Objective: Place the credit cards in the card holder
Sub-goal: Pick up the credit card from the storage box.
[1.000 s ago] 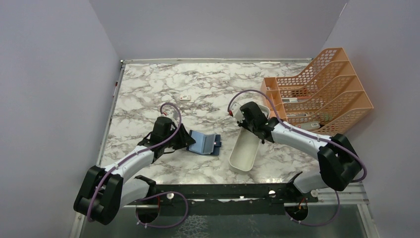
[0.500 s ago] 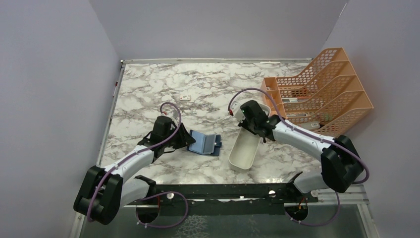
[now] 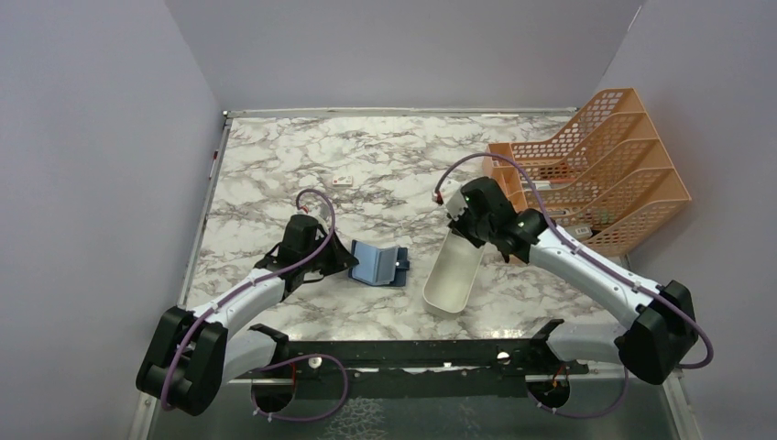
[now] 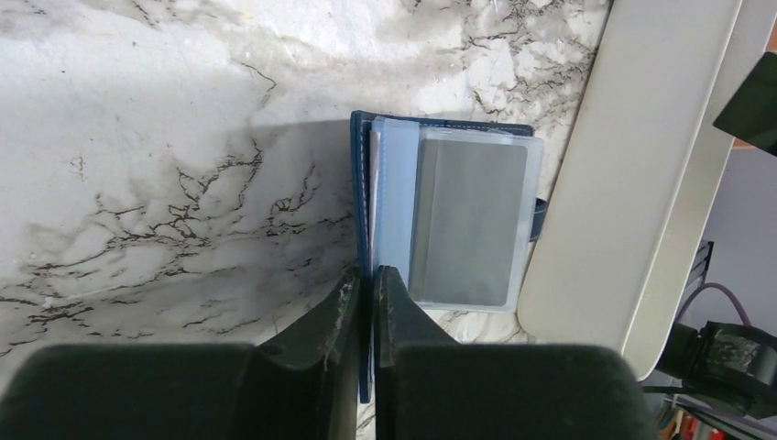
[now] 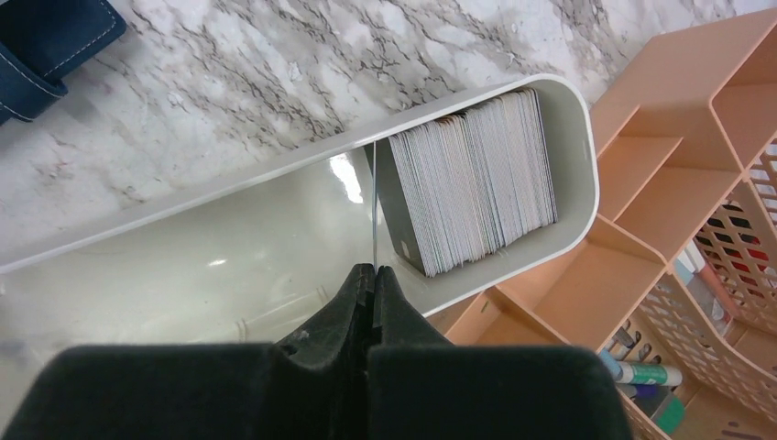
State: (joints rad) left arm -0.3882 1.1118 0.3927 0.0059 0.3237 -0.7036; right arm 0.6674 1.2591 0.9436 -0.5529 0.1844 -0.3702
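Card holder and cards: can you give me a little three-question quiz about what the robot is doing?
1. True or false: the right pincer is pinching one thin card.
2. Where is the stack of cards? A) in the white tray B) in the orange rack C) on the marble.
3. Fill in: the left pincer is shut on the ____.
Key: 1 true; 2 A; 3 card holder.

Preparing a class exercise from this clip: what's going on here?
The left gripper is shut on the edge of the open card holder, which already has what looks like a grey card in its slot. The right gripper pinches one card edge-on over the stack of cards in the white tray.
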